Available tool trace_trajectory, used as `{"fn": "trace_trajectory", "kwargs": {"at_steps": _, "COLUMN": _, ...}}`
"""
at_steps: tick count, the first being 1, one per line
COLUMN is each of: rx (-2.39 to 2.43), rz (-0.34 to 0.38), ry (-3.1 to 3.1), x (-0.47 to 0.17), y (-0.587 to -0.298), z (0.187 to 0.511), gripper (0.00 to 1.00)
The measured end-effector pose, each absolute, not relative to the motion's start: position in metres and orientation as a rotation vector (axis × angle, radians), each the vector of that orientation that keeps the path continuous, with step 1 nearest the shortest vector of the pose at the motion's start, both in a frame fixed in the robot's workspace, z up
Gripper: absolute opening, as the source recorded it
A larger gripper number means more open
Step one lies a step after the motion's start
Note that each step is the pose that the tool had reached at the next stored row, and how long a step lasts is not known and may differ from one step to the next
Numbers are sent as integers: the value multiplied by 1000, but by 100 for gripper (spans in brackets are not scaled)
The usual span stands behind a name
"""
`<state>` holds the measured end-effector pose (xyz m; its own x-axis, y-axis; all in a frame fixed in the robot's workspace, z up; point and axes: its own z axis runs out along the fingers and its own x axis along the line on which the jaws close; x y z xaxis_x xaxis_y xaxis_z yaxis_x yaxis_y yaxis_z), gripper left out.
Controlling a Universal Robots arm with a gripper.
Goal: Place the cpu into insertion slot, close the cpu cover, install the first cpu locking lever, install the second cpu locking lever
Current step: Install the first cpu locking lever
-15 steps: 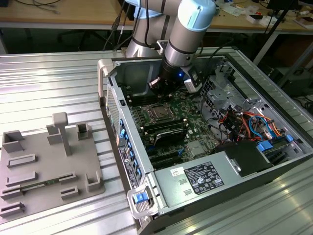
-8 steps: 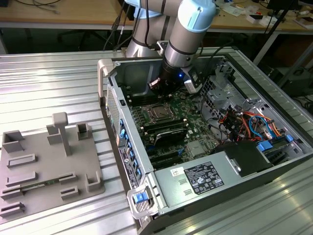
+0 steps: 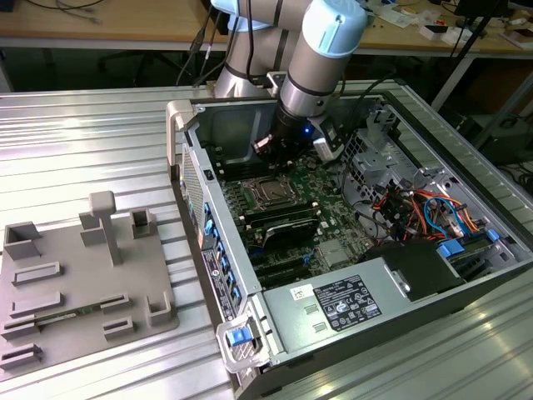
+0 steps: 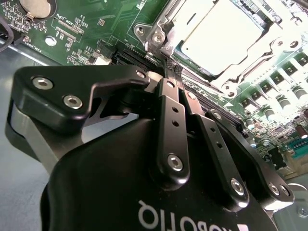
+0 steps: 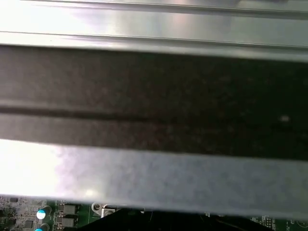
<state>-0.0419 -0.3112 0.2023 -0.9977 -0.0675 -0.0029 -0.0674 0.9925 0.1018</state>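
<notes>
Status: cpu (image 4: 219, 33) sits in the socket (image 4: 144, 30) with the cover (image 4: 169, 21) looking down around it, our gripper (image 4: 172, 67) is pinched together on nothing, tips just beside the socket corner, so we judge both lever steps remain.

In the exterior view, bright even light falls from above. The ribbed counter (image 3: 92, 133) beside the computer case (image 3: 250, 275) shines pale and washed out, and the far end of the case's inside lies in the arm's shadow. In the second wrist view, glare bleaches the cpu (image 4: 221, 36) inside the case almost white, while the black gripper (image 4: 169, 70) shows only small highlights on its screws. In the first wrist view, a pale metal band (image 5: 154, 178) and a dark band are wholly out of focus.
</notes>
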Motion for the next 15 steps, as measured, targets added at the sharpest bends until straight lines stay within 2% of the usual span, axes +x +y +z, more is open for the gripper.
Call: {"fn": "trace_trajectory", "kwargs": {"at_steps": 15, "rx": 106, "rz": -159, "ry": -3135, "x": -42, "y": -311, "z": 208, "gripper": 11}}
